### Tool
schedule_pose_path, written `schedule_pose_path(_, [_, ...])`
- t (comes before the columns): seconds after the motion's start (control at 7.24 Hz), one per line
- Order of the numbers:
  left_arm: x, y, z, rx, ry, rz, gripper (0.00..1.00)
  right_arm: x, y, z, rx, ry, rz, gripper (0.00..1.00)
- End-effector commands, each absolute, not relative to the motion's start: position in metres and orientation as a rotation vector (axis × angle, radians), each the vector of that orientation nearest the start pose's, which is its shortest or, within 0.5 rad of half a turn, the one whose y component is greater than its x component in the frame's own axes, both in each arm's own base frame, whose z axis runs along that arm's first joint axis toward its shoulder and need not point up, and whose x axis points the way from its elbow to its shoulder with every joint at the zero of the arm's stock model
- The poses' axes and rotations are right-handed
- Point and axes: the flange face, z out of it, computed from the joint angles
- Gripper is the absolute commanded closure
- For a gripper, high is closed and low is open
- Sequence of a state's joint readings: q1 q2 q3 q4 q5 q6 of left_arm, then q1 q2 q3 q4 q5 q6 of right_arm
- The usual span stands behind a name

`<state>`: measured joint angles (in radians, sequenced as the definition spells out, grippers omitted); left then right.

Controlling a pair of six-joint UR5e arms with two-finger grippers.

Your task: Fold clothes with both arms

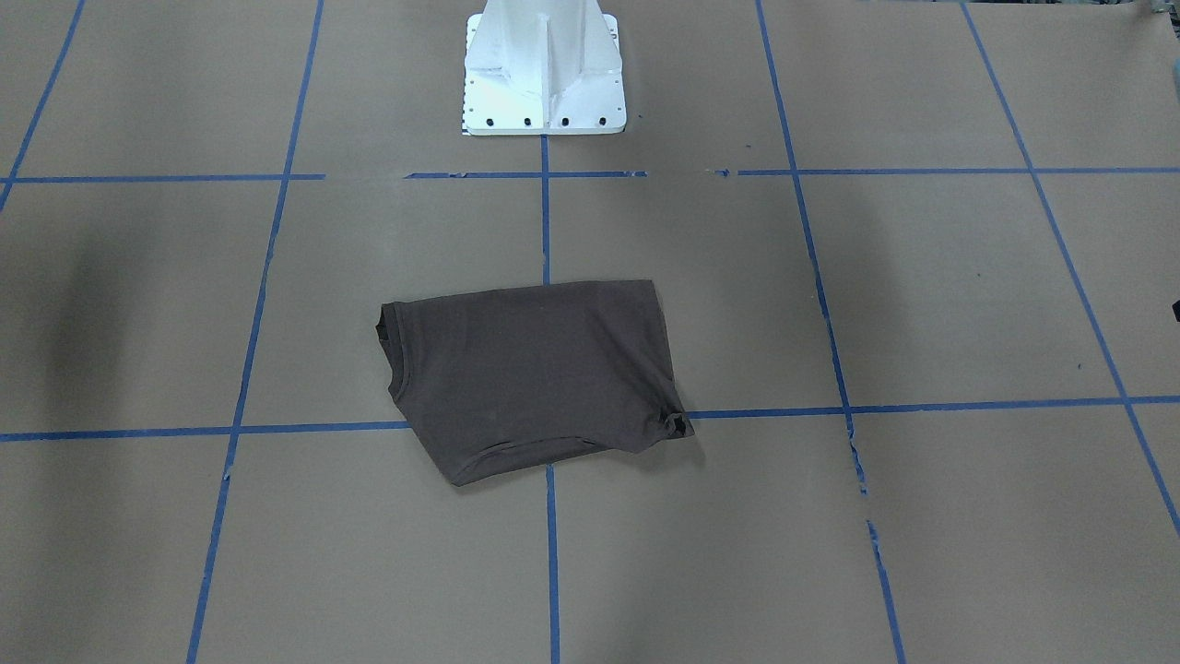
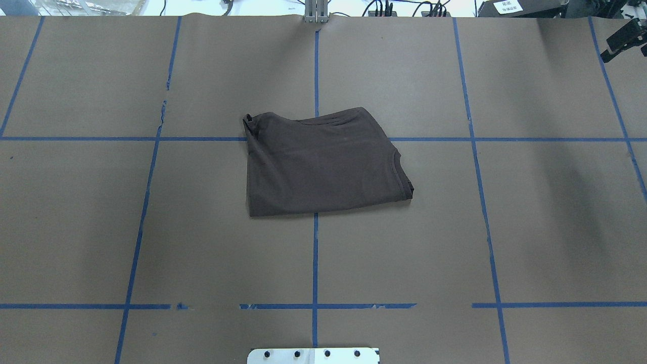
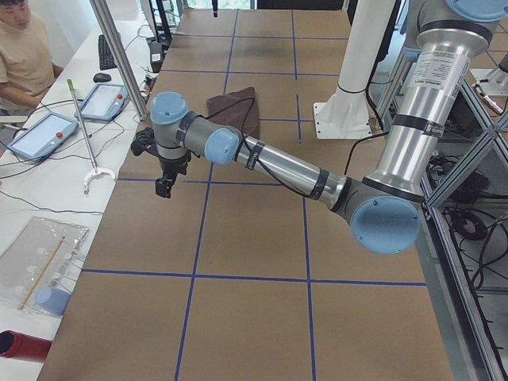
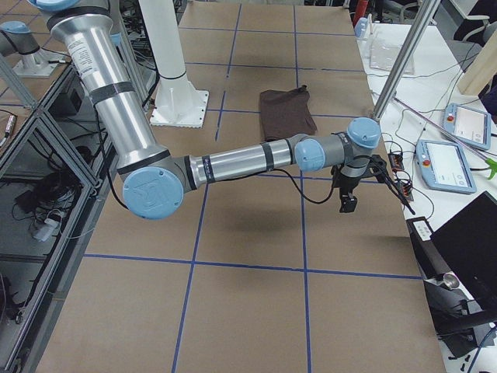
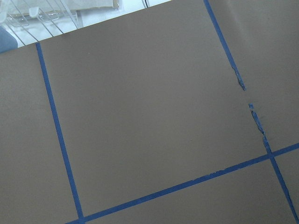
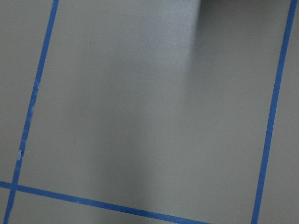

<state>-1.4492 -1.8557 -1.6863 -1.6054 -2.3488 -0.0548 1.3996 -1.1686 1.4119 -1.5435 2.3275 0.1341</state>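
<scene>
Beyond the pedestal base point(image 2: 313, 355), at mid-table, you'll find the T-shirt point(image 2: 323, 167) folded into a compact rectangle, so I judge little is left. Farther out, the left gripper point(image 3: 164, 184) and right gripper point(image 4: 347, 203) hang well apart from it, carrying nothing; the right one's fingers are open, but whether the left one's are, I cannot tell

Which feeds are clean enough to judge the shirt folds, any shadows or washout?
Overhead exterior: sharp, T-shirt edges clear, a soft shadow on the table to its right. Front-facing: sharp too, soft shadow at the view's left. Right wrist: washed out pale, a dim band down the middle, no shirt. Left wrist: sharp, no shirt either.
</scene>
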Motion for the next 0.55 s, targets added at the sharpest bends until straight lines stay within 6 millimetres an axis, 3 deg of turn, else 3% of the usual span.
schedule_pose_path(0.0, [0.011, -0.606, 0.436, 0.353, 0.799, 0.236, 0.0, -0.052, -0.665, 0.5, 0.141, -0.783, -0.139, 0.0])
schedule_pose_path(0.28, [0.012, -0.606, 0.436, 0.352, 0.799, 0.237, 0.0, -0.051, -0.665, 0.499, 0.142, -0.786, -0.137, 0.0])
schedule_pose_path(0.41, [0.024, -0.605, 0.437, 0.343, 0.803, 0.254, 0.0, -0.052, -0.665, 0.498, 0.143, -0.787, -0.139, 0.0])
